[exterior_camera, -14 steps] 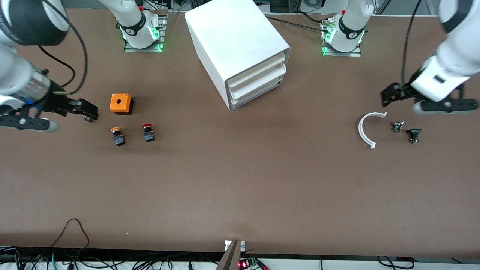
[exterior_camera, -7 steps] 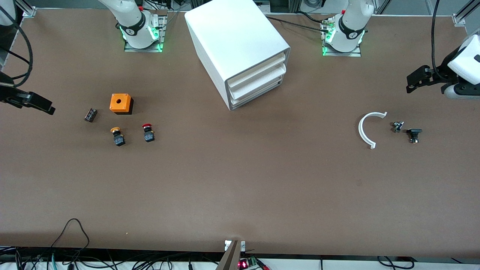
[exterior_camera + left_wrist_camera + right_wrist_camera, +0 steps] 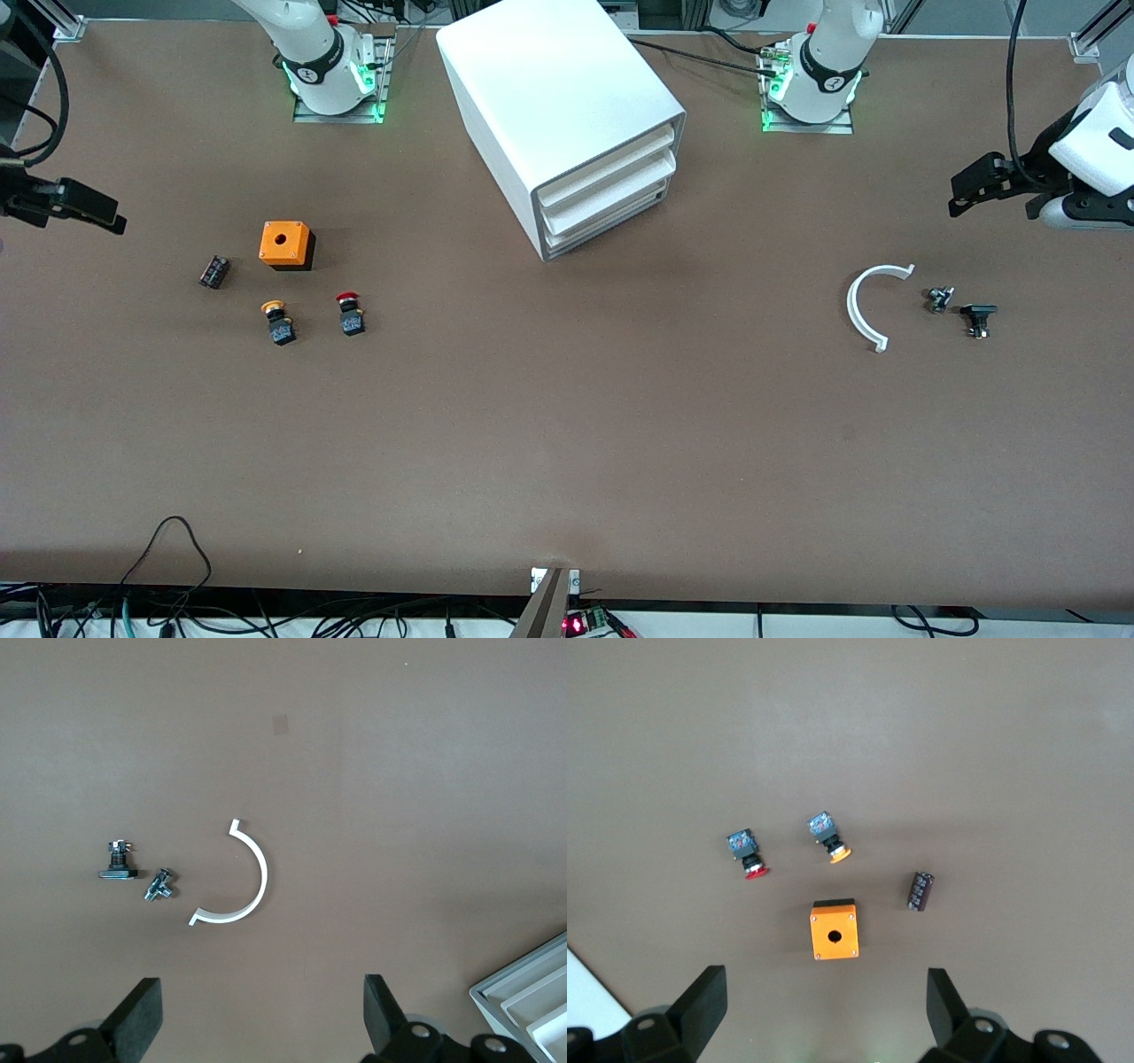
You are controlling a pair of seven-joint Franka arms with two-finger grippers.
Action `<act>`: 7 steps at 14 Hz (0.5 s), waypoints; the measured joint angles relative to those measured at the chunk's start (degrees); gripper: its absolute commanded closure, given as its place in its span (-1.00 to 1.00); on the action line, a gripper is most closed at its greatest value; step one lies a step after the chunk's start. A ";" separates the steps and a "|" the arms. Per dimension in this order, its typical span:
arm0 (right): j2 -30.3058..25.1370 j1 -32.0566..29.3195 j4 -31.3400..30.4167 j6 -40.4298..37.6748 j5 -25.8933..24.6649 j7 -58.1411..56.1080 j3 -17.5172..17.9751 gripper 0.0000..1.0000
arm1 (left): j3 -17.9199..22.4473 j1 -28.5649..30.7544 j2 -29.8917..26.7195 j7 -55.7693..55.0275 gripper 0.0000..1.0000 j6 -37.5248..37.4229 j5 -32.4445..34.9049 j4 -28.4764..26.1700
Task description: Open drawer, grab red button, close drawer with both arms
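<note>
The white cabinet (image 3: 567,106) stands at the table's middle near the arm bases, with three white drawers (image 3: 609,193) stacked in its front, all shut. The red-capped button (image 3: 349,314) lies on the table toward the right arm's end, beside a like button with an orange-yellow cap (image 3: 278,322). It also shows in the right wrist view (image 3: 749,856). My right gripper (image 3: 106,213) is open and empty, up over the right arm's end of the table (image 3: 824,1010). My left gripper (image 3: 961,188) is open and empty over the left arm's end (image 3: 261,1014).
An orange box with a hole (image 3: 285,245) and a small black part (image 3: 213,271) lie near the buttons. A white arc (image 3: 873,306) and two small metal parts (image 3: 939,299) (image 3: 977,317) lie toward the left arm's end. A cabinet corner (image 3: 532,992) shows in the left wrist view.
Both grippers have drawn back from the table's things toward their own ends. The small black part, at the right gripper's tips a second ago, now lies alone on the table.
</note>
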 measured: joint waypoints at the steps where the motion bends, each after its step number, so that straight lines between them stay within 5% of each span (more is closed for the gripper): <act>1: -0.65 0.03 -0.13 -0.13 0.00 -0.23 0.05 -1.00 | 0.00 0.00 0.00 0.00 -1.00 0.00 0.00 0.01; 7: -8.19 0.03 -7.81 2.99 0.00 -0.47 0.11 -1.00 | 0.00 0.00 0.00 0.00 -1.00 0.00 -0.02 0.30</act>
